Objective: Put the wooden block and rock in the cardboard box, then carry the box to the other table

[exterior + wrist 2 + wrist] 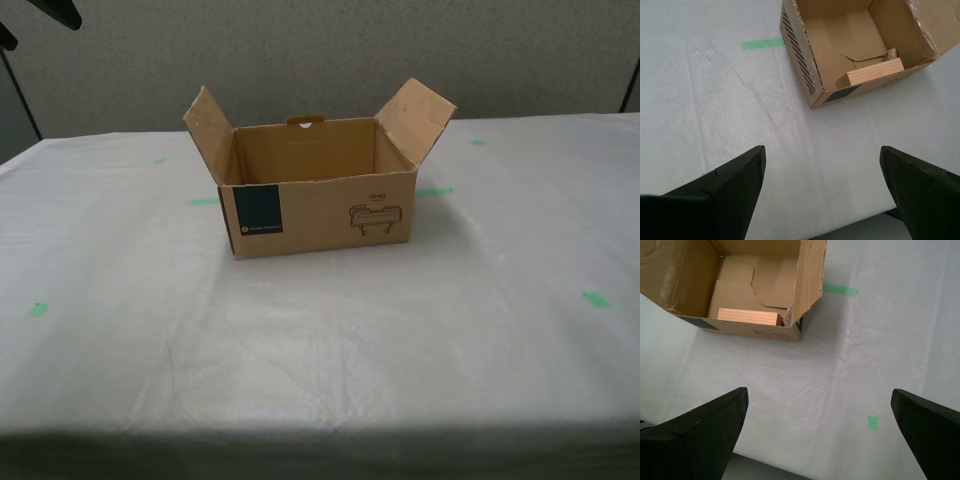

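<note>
Near foreground: wrinkled white cloth over the bench (320, 350), green tape marks (596, 299) scattered on it; this is the other table of the task.
First gripper: my first gripper (820, 427) has its dark jaws spread wide, holding nothing, above bare cloth.
Second gripper: my second gripper (822, 182) likewise wide and empty.
Key relation: cardboard box (320, 215) lies ahead of both grippers, between their lines of sight; neither is clearly nearer.
Box: brown corrugated card, side flaps raised, handle cut-out in the rear wall, dark blue label on the front; standing toward the bench's far edge, midway along it.
Wooden block (750, 317): pale, smooth, grained brick, inside against the front wall, long axis along that wall.
Rock (891, 53): rough speckled stone, inside, touching one end of the block.
Judgement: loading and carrying look finished.
</note>
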Tool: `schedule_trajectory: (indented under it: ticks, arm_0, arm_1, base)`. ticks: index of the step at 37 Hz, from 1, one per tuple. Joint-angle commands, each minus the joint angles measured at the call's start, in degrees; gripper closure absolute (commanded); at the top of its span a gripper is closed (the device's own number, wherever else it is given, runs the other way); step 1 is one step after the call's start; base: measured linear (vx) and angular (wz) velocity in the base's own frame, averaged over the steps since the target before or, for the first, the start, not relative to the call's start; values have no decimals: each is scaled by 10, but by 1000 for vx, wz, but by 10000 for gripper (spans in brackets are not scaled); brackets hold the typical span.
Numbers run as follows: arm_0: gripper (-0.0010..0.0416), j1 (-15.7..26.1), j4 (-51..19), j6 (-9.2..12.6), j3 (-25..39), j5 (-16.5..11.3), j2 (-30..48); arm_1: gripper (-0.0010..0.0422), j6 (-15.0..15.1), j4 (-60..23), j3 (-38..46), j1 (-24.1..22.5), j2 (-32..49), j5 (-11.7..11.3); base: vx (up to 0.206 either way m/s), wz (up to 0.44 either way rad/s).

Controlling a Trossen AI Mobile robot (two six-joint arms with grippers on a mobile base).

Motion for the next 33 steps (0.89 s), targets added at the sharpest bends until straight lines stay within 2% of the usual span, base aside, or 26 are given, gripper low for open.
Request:
schedule_trajectory:
  ticks: [1,33]
  arm_0:
    - [7,0,0,2,0,3,0]
    - [7,0,0,2,0,3,0]
  arm_1:
    - [103,1,0,0,0,0,-1]
    - [103,1,0,0,0,0,-1]
  base:
    - [0,0]
    - [0,0]
